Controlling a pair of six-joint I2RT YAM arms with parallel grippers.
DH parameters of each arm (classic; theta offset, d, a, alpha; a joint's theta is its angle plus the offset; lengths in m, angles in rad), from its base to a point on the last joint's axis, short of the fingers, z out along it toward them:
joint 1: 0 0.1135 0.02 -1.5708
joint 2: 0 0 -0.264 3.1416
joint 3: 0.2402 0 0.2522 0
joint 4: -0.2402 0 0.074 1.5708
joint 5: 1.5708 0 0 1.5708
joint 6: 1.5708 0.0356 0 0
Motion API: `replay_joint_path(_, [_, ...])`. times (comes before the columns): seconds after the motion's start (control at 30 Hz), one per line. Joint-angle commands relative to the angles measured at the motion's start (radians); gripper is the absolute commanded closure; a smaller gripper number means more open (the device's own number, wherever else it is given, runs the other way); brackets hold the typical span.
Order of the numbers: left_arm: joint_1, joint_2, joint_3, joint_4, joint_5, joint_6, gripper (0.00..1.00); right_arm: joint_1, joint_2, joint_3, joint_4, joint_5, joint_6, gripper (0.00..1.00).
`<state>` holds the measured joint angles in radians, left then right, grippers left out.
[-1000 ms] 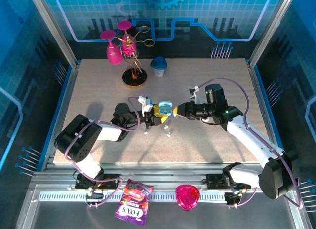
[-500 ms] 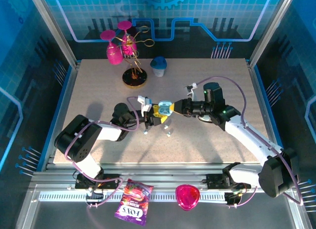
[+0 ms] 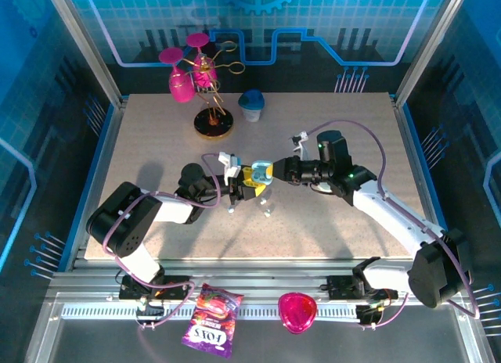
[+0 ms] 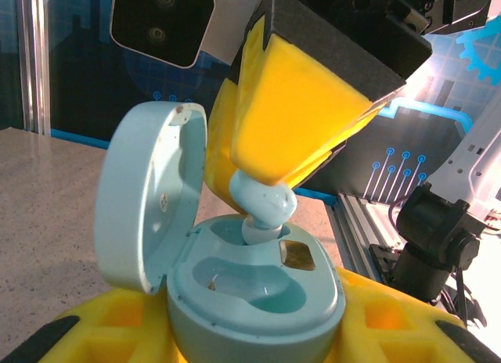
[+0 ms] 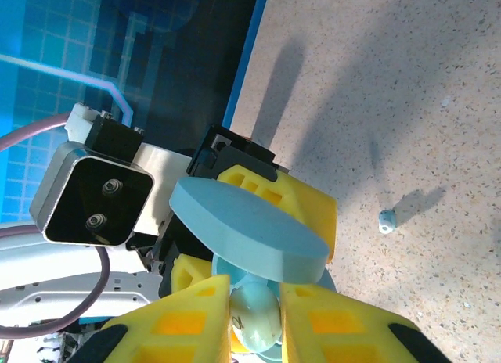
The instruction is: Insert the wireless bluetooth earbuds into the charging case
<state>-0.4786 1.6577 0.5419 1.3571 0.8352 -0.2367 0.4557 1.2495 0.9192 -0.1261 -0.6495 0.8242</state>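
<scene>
Earbud (image 4: 264, 206) and charging case (image 4: 250, 292) meet in the middle of the counter (image 3: 141, 144), raised above its surface between the two arms. In the top view we see the left tool (image 3: 252, 181) reaching in from the left, its yellow pads clamped on the base of the case (image 3: 261, 172), which sits just right of the frame's centre. The left wrist view shows the case upright in that grip with its lid swung open to the left. The right tool (image 3: 275, 173) comes in from the right, its two yellow pads pressed together on the earbud. In the left wrist view this tool (image 4: 262, 187) hangs from the upper right, and the earbud's lower end rests in the far socket, while the near socket lies bare. From the right wrist camera we look past the right tool (image 5: 254, 300) onto the back of the open lid (image 5: 246, 226), the earbud (image 5: 254, 312) pinched just beneath it. A second earbud (image 5: 386, 221) lies loose on the counter at the right of that frame, well apart from the case. At the top of the counter stand a rack of pink glasses (image 3: 196, 70) and a blue-lidded cup (image 3: 252, 105).
</scene>
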Motion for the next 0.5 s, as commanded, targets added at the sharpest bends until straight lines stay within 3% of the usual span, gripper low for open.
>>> replay_joint_path(0.0, [0.000,-0.024,0.015,0.043,0.003,0.000,0.80,0.020,0.005,0.039,-0.098,0.054,-0.067,0.80])
replay_joint_path(0.13, [0.000,-0.029,0.019,0.043,0.007,-0.001,0.80,0.034,0.005,0.053,-0.137,0.084,-0.089,0.78])
replay_joint_path(0.47, [0.000,-0.024,0.013,0.043,0.007,0.009,0.80,0.053,0.001,0.094,-0.192,0.122,-0.111,0.60])
